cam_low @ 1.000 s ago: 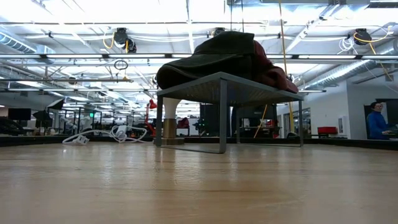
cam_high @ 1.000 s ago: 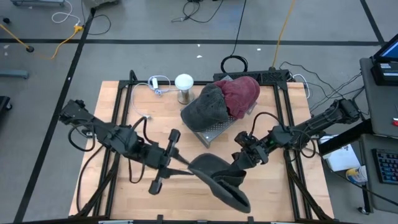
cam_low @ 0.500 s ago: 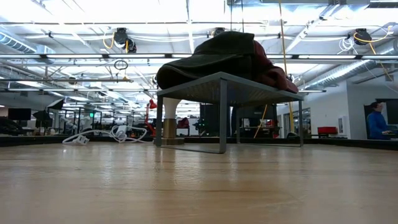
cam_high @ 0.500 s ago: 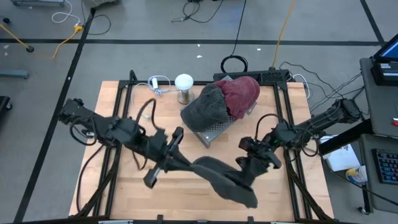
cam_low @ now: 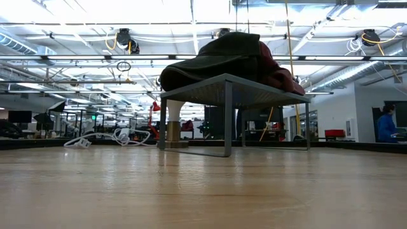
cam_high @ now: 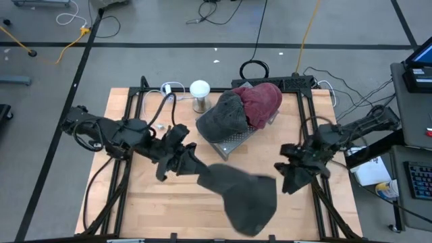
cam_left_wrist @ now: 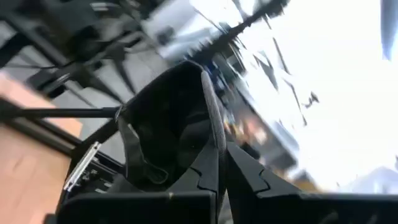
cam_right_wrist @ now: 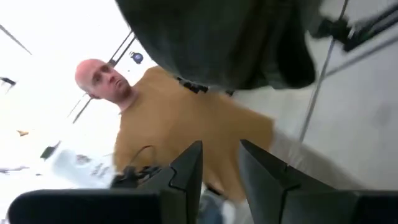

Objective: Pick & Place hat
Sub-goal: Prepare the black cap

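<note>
- Two arms share the wooden table (cam_high: 135,202); a dark hat (cam_high: 244,196) hangs in the air above the table's near edge, between them.
- Left gripper (cam_high: 191,164) now holds that hat alone, its fingers closed on the hat's edge. In the left wrist view the two dark fingers (cam_left_wrist: 208,177) are pressed together with the rim caught between them.
- Right gripper (cam_high: 291,179) has let go. A second ago it was up against the hat from the right side; now it sits well apart from it, near the table's right edge. In the right wrist view its fingers (cam_right_wrist: 189,168) stand slightly parted with nothing between them.
- Since a second ago the hat has swung round and spread out, so its wide dark crown now faces up.
- Meaning for the task: the handover looks finished, and the hat is carried by one arm only, ready to be taken to wherever it is meant to go.
- Behind, a metal rack (cam_high: 233,140) bears a grey hat (cam_high: 224,115) and a red hat (cam_high: 263,101), both unmoved.
- One person in a tan top (cam_right_wrist: 186,130) shows in the right wrist view, beyond the table.
</note>
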